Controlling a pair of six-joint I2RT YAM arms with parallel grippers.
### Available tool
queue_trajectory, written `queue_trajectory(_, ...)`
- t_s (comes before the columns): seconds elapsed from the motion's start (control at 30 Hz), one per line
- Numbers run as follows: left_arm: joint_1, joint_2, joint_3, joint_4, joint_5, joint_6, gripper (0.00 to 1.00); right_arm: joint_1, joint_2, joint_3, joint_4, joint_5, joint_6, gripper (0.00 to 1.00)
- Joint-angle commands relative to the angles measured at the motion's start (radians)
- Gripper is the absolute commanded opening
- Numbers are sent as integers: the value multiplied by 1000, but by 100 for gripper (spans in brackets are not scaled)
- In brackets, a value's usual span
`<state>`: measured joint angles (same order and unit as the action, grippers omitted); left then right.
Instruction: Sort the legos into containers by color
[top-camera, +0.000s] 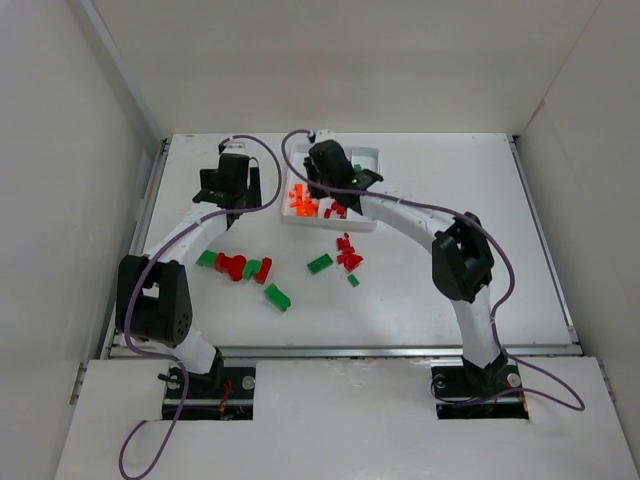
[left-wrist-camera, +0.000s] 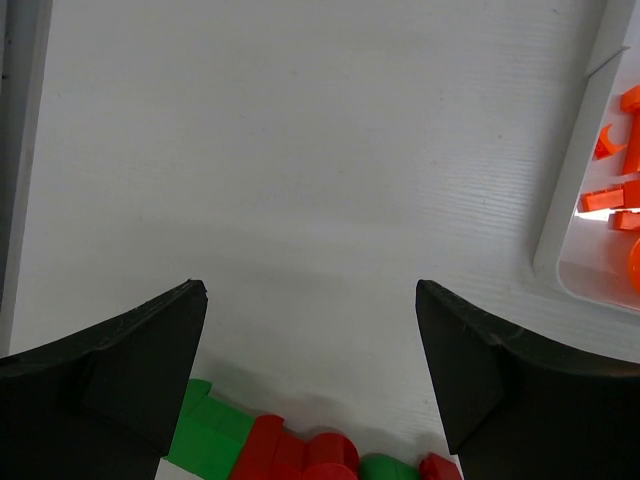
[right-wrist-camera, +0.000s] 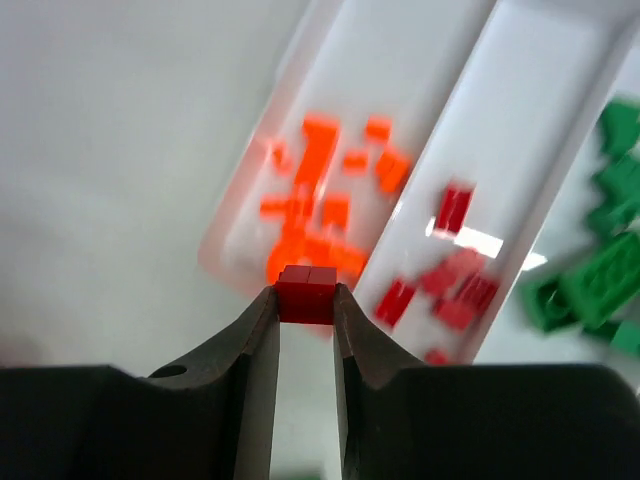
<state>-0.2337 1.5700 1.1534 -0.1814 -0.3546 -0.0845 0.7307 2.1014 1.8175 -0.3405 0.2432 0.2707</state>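
Since reds are filling the middle compartment (right-wrist-camera: 540, 90), the right claw (right-wrist-camera: 305, 297) is pinching a red brick (right-wrist-camera: 306, 283) over the tray (right-wrist-camera: 400, 50); the left claw (left-wrist-camera: 310, 290) is hanging wide open, empty

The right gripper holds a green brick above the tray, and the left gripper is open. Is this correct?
No. The brick in the right gripper is red, not green; the right wrist view shows it. It is above the tray, and the left gripper is open.
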Motion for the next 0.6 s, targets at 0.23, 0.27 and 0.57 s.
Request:
queue_trajectory(0.23, 2, -38, -11, 37, -34, 29, 83, -85, 209, 233, -81, 105, -28, 30)
queue_trajectory(0.27, 2, -38, -11, 37, -34, 29, 83, -85, 218, 243, -81, 105, -28, 33)
queue_trajectory(0.57, 2, -7, -11, 37, -15, 29, 83, -85, 149, 164, -63, 93, -114, 54)
